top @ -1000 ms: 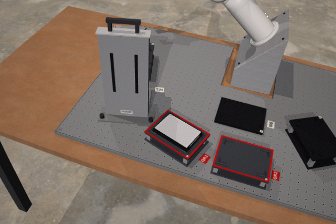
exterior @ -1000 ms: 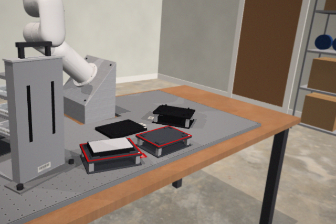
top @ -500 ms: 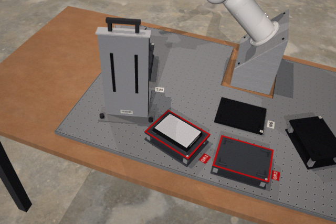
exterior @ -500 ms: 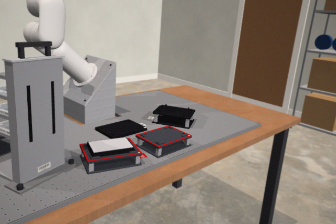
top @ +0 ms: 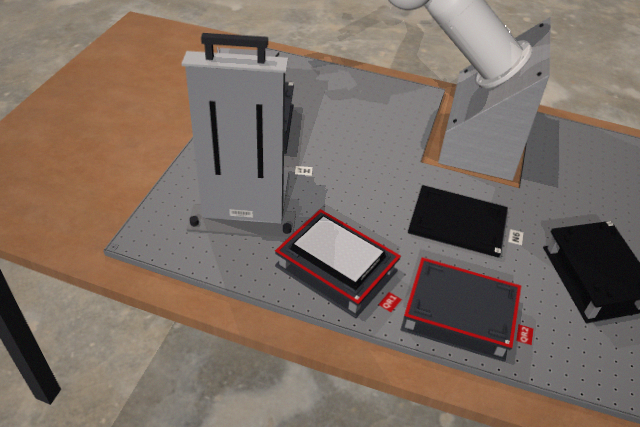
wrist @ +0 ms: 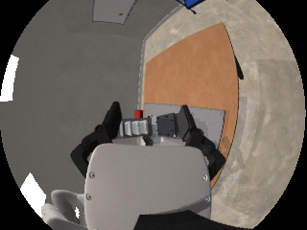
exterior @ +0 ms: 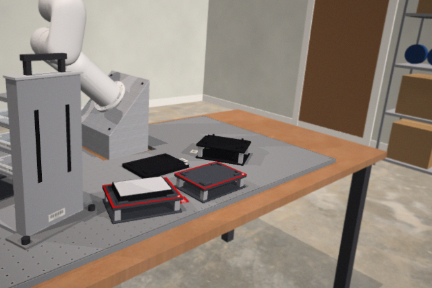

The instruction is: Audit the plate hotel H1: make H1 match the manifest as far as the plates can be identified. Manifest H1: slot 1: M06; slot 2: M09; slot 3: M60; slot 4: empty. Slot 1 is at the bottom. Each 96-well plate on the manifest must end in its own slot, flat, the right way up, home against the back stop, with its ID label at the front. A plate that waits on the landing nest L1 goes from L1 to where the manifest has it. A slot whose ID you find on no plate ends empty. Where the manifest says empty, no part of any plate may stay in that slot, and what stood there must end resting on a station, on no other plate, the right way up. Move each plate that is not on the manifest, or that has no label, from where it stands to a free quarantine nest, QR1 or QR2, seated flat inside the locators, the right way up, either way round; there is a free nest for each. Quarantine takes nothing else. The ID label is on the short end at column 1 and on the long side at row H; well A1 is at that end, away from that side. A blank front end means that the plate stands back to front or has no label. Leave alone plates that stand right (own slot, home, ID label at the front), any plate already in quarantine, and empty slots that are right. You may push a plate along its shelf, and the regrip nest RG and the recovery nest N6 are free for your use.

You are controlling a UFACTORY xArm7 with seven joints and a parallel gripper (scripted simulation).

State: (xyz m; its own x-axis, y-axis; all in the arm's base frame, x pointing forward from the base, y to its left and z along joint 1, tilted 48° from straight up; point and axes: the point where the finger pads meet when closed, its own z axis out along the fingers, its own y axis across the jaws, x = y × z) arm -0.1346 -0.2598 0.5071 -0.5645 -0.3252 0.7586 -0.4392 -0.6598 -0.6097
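Note:
The plate hotel H1 [top: 235, 138] [exterior: 43, 152] shows its closed grey back with two slots and a black handle; its shelves and the plates on them are mostly hidden in the top and exterior views, with only shelf edges at the far left of the exterior view [exterior: 3, 138]. A white-topped plate [top: 338, 249] [exterior: 141, 186] sits flat inside the red-framed nest QR1 [top: 287, 253]. The nest QR2 [top: 462, 303] [exterior: 209, 175] holds nothing. My gripper [wrist: 150, 110] is open and empty, high above the table and outside the top and exterior views. Between its fingers the wrist view shows the hotel's open side.
The flat black N6 nest [top: 457, 218] [exterior: 155, 164] lies behind QR2. A raised black nest [top: 594, 267] [exterior: 223, 145] stands at the right, with nothing on it. The arm's grey base block [top: 491, 122] [exterior: 115, 124] stands at the back of the breadboard.

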